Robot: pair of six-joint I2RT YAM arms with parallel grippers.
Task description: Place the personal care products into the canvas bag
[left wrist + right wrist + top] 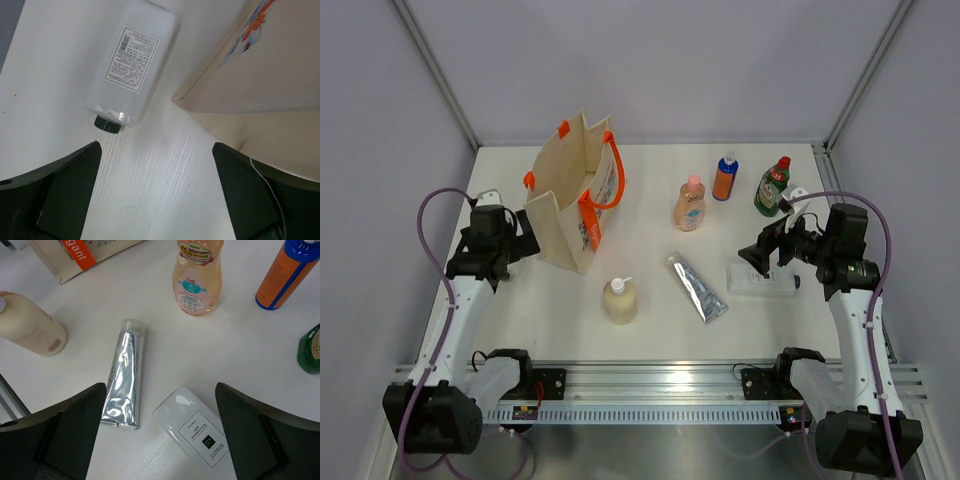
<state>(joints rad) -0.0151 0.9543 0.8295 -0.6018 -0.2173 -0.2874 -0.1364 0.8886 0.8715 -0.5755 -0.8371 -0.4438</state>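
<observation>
Hovering empty, jaws wide, the left gripper (528, 244) and right gripper (754, 262) faced the first pick, likely the left lowering astride the flat white bottle (197, 432) below it.

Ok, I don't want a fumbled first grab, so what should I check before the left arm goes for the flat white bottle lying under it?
1. Right gripper open and empty: ok.
2. Left gripper open and empty: ok.
3. Flat white plastic bottle lying flat below the left gripper: ok.
4. Crinkled silver tube apart from that bottle: ok.
5. Beige canvas bag with orange handles upright, mouth open: ok.
6. Free room inside the bag: cannot tell.
</observation>
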